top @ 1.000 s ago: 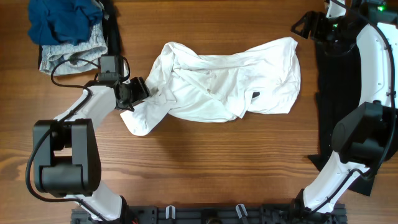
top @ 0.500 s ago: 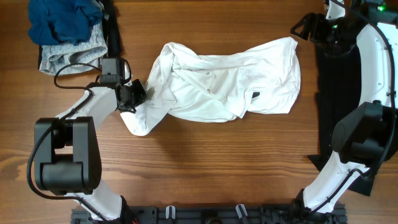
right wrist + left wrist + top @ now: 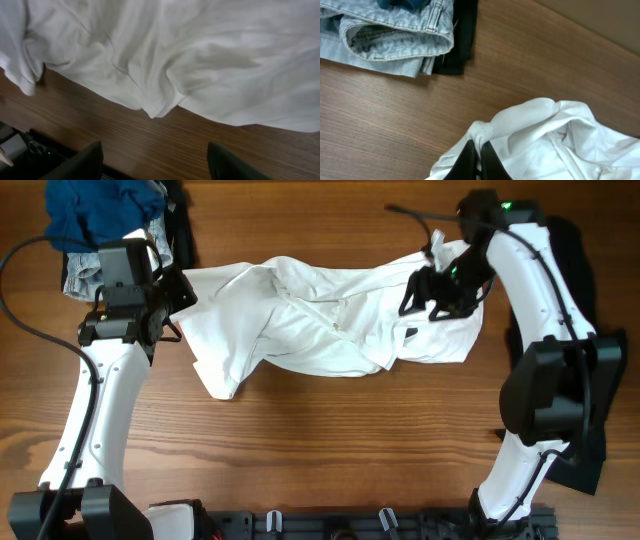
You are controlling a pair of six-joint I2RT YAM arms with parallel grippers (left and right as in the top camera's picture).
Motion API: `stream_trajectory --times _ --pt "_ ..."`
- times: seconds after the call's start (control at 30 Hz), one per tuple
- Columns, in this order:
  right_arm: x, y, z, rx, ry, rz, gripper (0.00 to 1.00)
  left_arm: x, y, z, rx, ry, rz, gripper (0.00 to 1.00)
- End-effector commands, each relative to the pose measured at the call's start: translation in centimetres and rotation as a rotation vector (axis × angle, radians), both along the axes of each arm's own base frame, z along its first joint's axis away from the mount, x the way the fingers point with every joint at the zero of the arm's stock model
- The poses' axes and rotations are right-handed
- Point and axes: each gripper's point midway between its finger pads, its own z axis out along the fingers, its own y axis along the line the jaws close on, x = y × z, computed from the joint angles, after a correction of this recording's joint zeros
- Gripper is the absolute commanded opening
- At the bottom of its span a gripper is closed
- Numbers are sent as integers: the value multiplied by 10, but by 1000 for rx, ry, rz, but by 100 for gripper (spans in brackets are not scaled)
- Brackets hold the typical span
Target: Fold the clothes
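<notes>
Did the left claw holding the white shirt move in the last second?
Yes. The left gripper has slid up and left toward the folded jeans, dragging the white shirt edge with it.

Blue garment (image 3: 95, 215) cut by top edge, white shirt (image 3: 330, 320) print too small to read

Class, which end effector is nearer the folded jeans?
Left. The left end effector, pinching the shirt by its edge, sits beside the jeans; the right end effector hangs open over the shirt's far end.
</notes>
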Motion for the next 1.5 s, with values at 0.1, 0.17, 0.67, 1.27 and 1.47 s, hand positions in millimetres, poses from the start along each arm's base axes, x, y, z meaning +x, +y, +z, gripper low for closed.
stream_trajectory --times 0.1,0.17,0.67,1.27,1.47 --pt "-46 -5 -39 -35 108 -42 65 1 6 4 57 -6 -14 4" --pt "-37 1 -52 -8 47 -68 65 1 6 4 56 -5 -14 4" --pt "1 9 -78 -359 -186 -112 68 -10 4 -12 39 73 -11 4" --pt "37 41 -66 -165 -283 -210 4 -12 4 -15 29 84 0 4" --pt "54 -5 -48 -182 -312 -346 4 -28 3 -26 24 161 -2 58"
